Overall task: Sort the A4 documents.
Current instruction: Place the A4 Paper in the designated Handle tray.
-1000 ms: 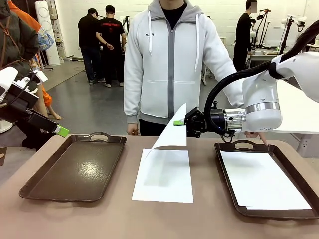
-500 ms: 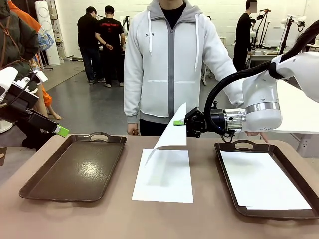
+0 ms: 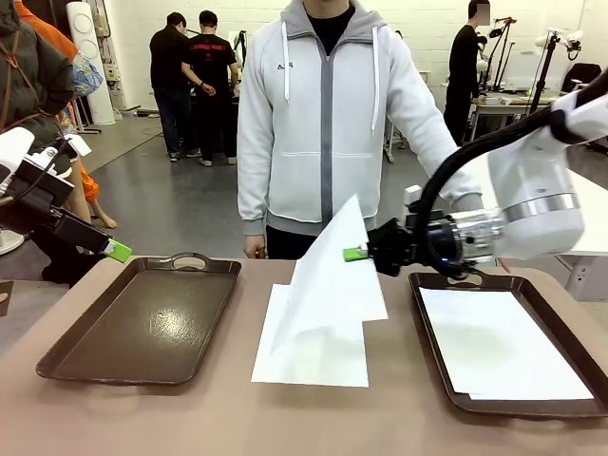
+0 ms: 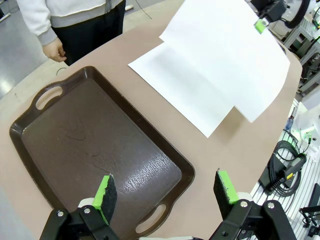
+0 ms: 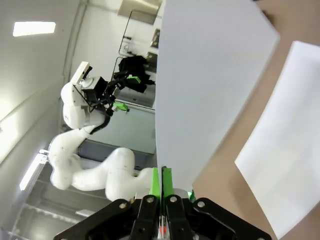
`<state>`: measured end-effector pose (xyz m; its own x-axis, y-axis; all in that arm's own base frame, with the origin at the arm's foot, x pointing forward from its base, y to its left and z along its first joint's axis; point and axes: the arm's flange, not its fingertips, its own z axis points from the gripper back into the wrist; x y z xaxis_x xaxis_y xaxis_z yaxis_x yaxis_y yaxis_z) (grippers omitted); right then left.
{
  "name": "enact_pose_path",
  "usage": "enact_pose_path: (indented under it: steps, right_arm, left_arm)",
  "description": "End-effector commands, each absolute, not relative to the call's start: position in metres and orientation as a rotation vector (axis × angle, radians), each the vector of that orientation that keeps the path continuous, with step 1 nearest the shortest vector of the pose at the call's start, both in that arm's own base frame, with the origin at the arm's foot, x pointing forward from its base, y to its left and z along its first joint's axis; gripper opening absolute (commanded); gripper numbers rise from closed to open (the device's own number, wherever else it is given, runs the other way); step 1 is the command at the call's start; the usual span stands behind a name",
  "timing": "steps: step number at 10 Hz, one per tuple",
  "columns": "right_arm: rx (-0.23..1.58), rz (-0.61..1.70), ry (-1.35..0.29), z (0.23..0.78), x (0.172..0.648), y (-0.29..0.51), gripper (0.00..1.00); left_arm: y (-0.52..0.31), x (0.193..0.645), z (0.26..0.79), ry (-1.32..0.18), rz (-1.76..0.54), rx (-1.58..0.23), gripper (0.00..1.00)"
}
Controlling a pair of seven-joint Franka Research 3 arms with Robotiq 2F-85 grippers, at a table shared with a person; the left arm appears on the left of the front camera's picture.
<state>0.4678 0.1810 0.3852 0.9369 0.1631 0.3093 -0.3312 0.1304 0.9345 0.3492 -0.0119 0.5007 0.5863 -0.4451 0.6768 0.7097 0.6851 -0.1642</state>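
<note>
Right gripper (image 5: 161,173) is pinching a raised A4 sheet (image 5: 205,90) extending toward twelve o'clock; a second sheet (image 5: 285,150) is lying at four o'clock.

A sheet (image 3: 313,366) lies between the left tray (image 3: 142,323) and right tray (image 3: 532,407).

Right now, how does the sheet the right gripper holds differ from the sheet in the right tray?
The held sheet is tilted up in the air, pinched at one edge by the right gripper; the tray sheet lies flat. The held sheet hangs over a third sheet; the tray sheet rests inside the right tray. Both are blank white and look alike in size.
</note>
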Motion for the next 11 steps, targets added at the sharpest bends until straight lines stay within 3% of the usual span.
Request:
enact_pose_path:
  steps: [1,6,11]
  right_arm:
    - [1.277,0.360,-0.188,0.397,0.459,0.122,0.01]
    - [0.936,0.363,-0.045,0.426,0.463,0.030,0.01]
    - [0.521,0.333,0.028,0.434,0.473,0.002,0.01]
  left_arm:
    - [-0.010,0.350,0.499,-0.655,-0.716,-0.464,1.00]
    - [-0.010,0.350,0.499,-0.655,-0.716,-0.464,1.00]
    - [-0.010,0.350,0.499,-0.655,-0.716,-0.464,1.00]
